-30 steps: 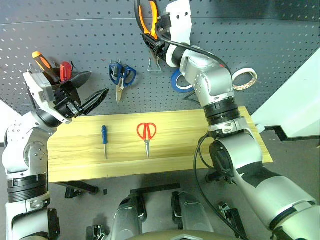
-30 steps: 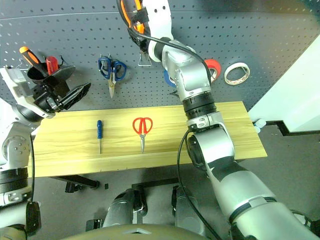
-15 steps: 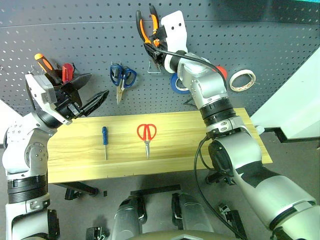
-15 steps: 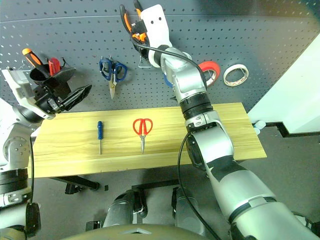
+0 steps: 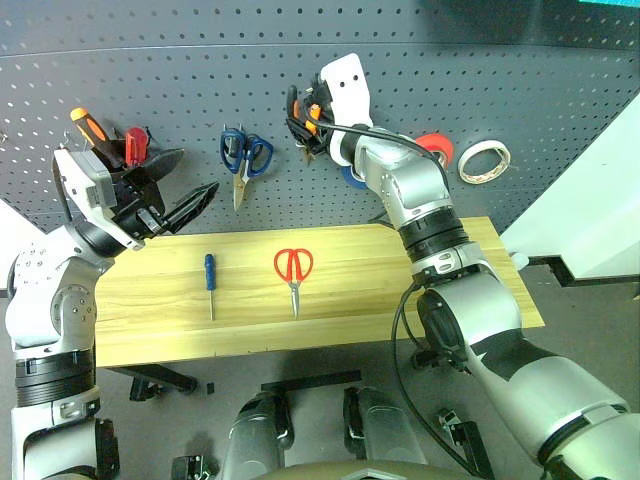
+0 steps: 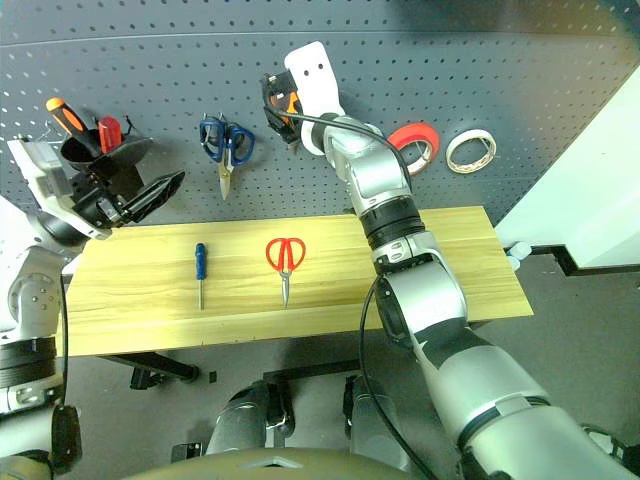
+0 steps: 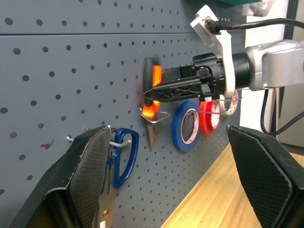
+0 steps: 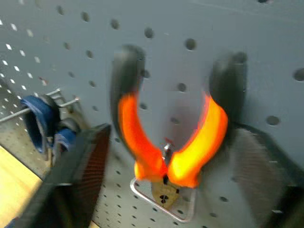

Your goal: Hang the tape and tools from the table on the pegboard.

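1. Two tools lie flat on the table (image 5: 480,262): the red-handled scissors (image 5: 293,268) near its middle, blades toward the front edge, and the small blue-handled screwdriver (image 5: 209,278) well apart to their left, blue handle toward the pegboard (image 5: 520,90).
2. The pliers (image 8: 166,137) hang against the pegboard, orange-and-black handles up and nose down, with a bent metal wire hook (image 8: 164,209) at their lower end (the right wrist view shows them between that arm's own two fingers).
3. The right gripper (image 5: 303,112) is up at the board around the pliers. Its jaws stand spread, one finger on each side of the handles, and whether either pad touches them cannot be told.
4. The cream-white tape (image 5: 485,160) hangs on the board at the far right, just beside a red-orange roll (image 5: 435,146), with a blue roll (image 7: 186,124) further left, partly behind the right arm.
5. The blue-handled scissors (image 5: 243,158) hang on hooks to the left of the pliers, blades down.
6. The left gripper (image 5: 170,182) is raised over the table's left end, pointing across toward the board. Its fingers (image 7: 88,164) are parted wide and hold nothing.
7. An orange-handled screwdriver (image 5: 88,128) and a red item sit on the board just behind the left gripper.
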{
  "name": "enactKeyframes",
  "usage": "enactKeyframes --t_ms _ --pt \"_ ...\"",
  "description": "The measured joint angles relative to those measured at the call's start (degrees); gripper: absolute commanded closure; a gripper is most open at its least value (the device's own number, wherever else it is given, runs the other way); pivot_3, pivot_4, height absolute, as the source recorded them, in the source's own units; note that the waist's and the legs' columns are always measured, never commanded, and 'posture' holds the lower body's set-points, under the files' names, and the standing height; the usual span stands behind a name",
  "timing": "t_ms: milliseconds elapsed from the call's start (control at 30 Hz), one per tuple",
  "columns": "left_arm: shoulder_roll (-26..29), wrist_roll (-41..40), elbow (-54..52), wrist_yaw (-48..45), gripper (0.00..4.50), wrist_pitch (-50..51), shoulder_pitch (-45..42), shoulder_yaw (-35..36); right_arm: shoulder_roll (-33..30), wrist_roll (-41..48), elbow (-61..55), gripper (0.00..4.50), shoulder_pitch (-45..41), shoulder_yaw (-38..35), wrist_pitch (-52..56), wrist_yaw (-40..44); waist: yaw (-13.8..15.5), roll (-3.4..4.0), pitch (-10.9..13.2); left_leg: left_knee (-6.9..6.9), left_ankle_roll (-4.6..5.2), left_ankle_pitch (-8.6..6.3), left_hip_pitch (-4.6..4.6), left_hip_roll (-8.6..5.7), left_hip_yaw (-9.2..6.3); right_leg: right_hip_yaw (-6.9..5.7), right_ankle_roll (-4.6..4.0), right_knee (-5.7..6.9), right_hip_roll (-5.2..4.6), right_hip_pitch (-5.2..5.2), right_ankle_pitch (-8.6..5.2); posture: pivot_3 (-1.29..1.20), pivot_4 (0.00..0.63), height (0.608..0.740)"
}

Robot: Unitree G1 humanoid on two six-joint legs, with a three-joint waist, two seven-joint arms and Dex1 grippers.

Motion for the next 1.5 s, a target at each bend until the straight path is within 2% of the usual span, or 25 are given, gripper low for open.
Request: enactKeyframes --t_ms 233,400,533,767,867,1033,1167,1367,1500 --pt "0.0 0.0 0.0 0.0 0.4 0.0 0.0 0.0 -2.3 1.7 -5.7 0.01 0.0 -1.1 0.7 1.7 0.0 -0.01 -0.4 -0.01 0.0 0.0 0.02 0.0 -0.02 0.0 0.0 -0.01 -0.01 0.02 -0.01 -0.02 0.07 0.73" --pt "0.8 0.1 -0.1 -0.3 0.4 0.7 1.4 -0.4 -6.2 4.8 -15.9 0.01 1.8 -2.1 6.9 5.6 0.0 0.0 -0.6 -0.03 0.01 -0.01 0.03 0.0 -0.03 0.01 0.0 -0.01 -0.01 0.03 -0.02 -0.01 0.074 0.73" --pt "3.1 1.1 -0.3 -0.5 0.4 2.9 5.0 -1.6 -12.8 8.8 -23.5 0.01 5.4 -2.5 15.8 12.2 0.3 0.01 -0.7 -0.03 0.03 -0.03 0.04 -0.01 -0.05 0.01 0.0 -0.05 -0.04 0.05 -0.03 -0.02 0.083 0.73" --pt "4.0 2.4 -4.0 2.5 0.4 8.1 10.4 -3.3 -25.0 20.5 -38.0 0.01 14.4 -2.0 30.7 28.5 0.6 0.05 -0.8 -0.06 0.28 -0.19 0.13 -0.01 -0.17 0.03 -0.06 -0.06 -0.12 0.06 -0.07 -0.03 0.108 0.73" --pt "3.2 3.1 -5.9 5.0 0.4 10.7 13.3 -4.9 -28.9 23.2 -43.5 0.01 19.6 -0.1 33.9 32.8 0.8 0.05 -0.8 -0.05 0.41 -0.27 0.25 0.0 -0.19 0.04 -0.08 -0.08 -0.16 0.15 -0.08 -0.03 0.118 0.73" --pt "-0.2 3.2 -9.7 11.0 0.4 16.2 14.8 -7.2 -32.2 23.7 -48.5 0.01 30.6 3.9 33.3 36.7 1.9 0.07 -0.8 -0.08 0.64 -0.42 0.58 0.01 -0.21 0.03 -0.24 -0.16 -0.33 0.48 -0.22 -0.03 0.144 0.73" --pt "-4.2 5.6 -10.6 17.9 0.4 19.0 14.9 -10.2 -33.6 22.7 -48.8 0.01 34.0 5.9 29.7 38.7 2.4 0.09 -0.7 -0.08 0.72 -0.49 0.82 0.0 -0.21 0.04 -0.25 -0.24 -0.36 0.69 -0.28 -0.03 0.174 0.73" --pt "-11.5 11.6 -12.6 28.3 0.4 23.1 15.0 -18.4 -33.6 16.6 -38.6 0.01 35.7 9.7 17.3 42.5 3.3 0.19 -0.5 -0.03 0.8 -0.54 0.99 -0.04 -0.26 0.03 -0.35 -0.35 -0.44 0.72 -0.41 -0.03 0.236 0.73" --pt "-15.6 15.7 -13.7 36.1 0.4 29.3 12.9 -23.0 -33.1 13.8 -32.0 0.01 35.6 10.2 12.5 43.2 3.3 0.4 1.0 0.04 0.82 -0.55 1.06 -0.04 -0.34 0.05 -0.37 -0.32 -0.55 0.78 -0.43 -0.04 0.29 0.73"
